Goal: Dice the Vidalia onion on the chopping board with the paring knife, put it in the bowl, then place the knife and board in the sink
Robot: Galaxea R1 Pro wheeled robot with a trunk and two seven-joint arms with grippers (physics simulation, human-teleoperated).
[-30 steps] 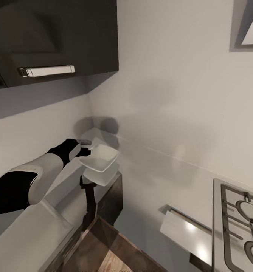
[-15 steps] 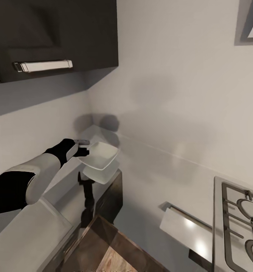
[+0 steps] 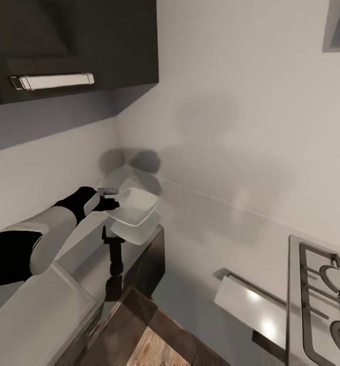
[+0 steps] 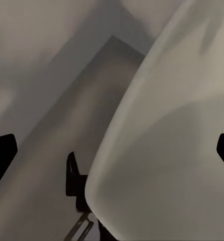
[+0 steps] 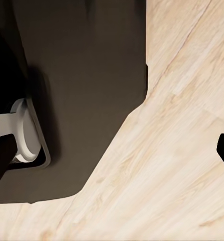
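Head view: the bowl (image 3: 135, 207) stands on the bench near the corner, the left gripper (image 3: 109, 199) fingers wide open at its rim; right fingers' state cannot be told.

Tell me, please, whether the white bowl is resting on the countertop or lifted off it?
Resting on the countertop. The bowl stands beside the open left gripper, with its reflection on the countertop visible below it.

White bowl (image 3: 135, 207), lt-grey countertop (image 3: 83, 254), dk-brown cabinets (image 3: 149, 264).
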